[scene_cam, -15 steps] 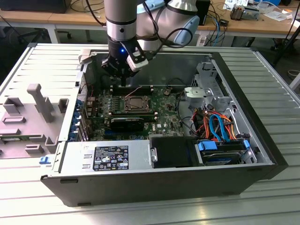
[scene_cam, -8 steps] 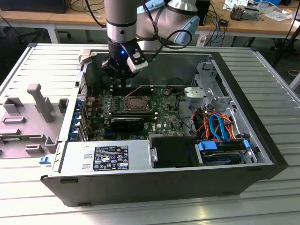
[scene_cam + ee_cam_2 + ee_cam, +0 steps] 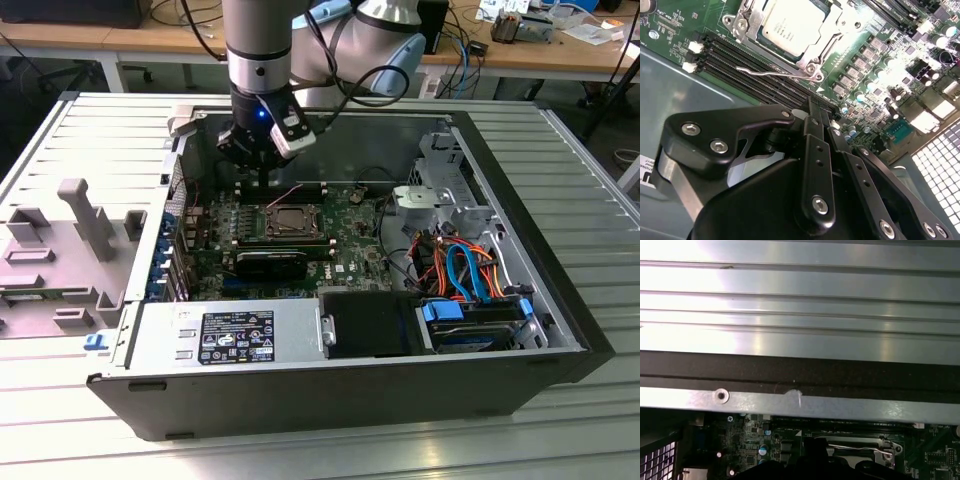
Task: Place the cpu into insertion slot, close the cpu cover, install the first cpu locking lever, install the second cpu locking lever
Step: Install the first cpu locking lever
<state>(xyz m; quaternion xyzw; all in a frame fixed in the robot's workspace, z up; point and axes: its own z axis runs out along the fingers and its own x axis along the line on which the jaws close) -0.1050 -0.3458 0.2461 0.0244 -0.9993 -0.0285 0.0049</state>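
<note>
The cpu (image 3: 792, 22) already sits in the slot (image 3: 747, 30) on the green board (image 3: 670, 30), with the cover (image 3: 832, 27) down around it, so the work in hand looks to be the levers. In the second wrist view 1 lever (image 3: 775, 74), a thin silver wire arm, sticks up from the socket's corner, its free end out over the black memory slots (image 3: 740, 60); it is not hooked under its catch.

The tool (image 3: 819, 107) hangs just above the board beside the socket, its 2 black fingers (image 3: 812, 135) pressed together, gripping nothing. In the exterior view it stands over the far edge of the socket inside the open case (image 3: 520, 390), which lies on the ribbed metal surface (image 3: 560, 150).

To do this step well, I judge the fingertips should bear on the lever's free end, push it down and then sideways under its hook, and stay off the cpu's lid and the small capacitors (image 3: 860, 95) nearby.

Room is tight: the case wall (image 3: 800, 375) rises close behind the tool in the first wrist view, and the memory slots crowd 1 side. The open way out is straight up.
</note>
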